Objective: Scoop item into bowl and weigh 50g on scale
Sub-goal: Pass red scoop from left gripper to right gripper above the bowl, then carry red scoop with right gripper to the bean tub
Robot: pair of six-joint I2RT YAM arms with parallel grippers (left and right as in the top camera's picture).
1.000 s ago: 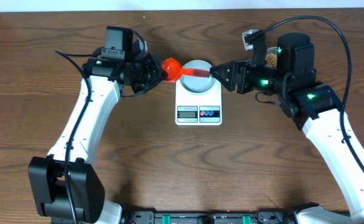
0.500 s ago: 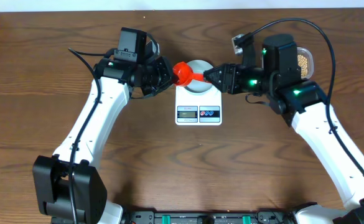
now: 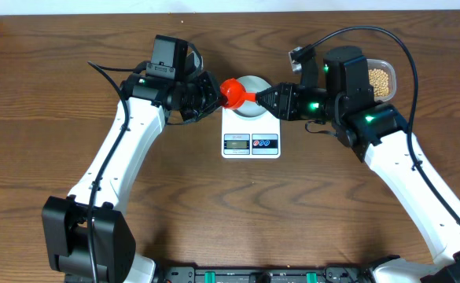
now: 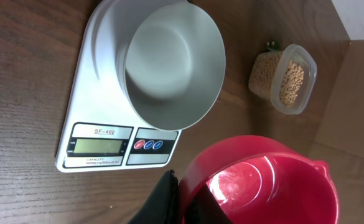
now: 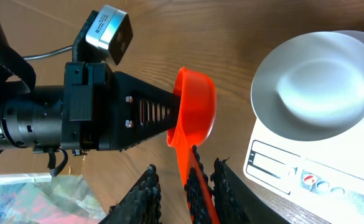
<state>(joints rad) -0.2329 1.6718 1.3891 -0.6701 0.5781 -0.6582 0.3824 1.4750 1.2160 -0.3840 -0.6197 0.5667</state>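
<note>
The pale bowl (image 3: 251, 86) (image 4: 172, 62) (image 5: 315, 84) stands empty on the white scale (image 3: 251, 141) (image 4: 101, 93) (image 5: 275, 168). Over the bowl's left edge hangs a red scoop (image 3: 231, 93) (image 4: 256, 180) (image 5: 197, 106). My left gripper (image 3: 218, 95) (image 4: 180, 186) is shut on its cup rim, one finger inside and one outside. The right gripper (image 3: 265, 97) (image 5: 185, 171) straddles the scoop's handle (image 5: 191, 165). Its jaws are open: the handle lies by the right finger (image 5: 228, 186), with a gap to the left one. The beans (image 3: 380, 79) (image 4: 292, 84) fill a clear tub at the far right.
The clear tub (image 3: 388, 65) (image 4: 306, 62) stands behind my right arm (image 3: 371, 118), near the table's back edge. A white wall (image 4: 362, 18) runs along that edge. Cables loop over both arms.
The left arm carried the scoop right, to the bowl's edge. The right arm moved left, uncovering the tub, and its jaws narrowed around the handle.
</note>
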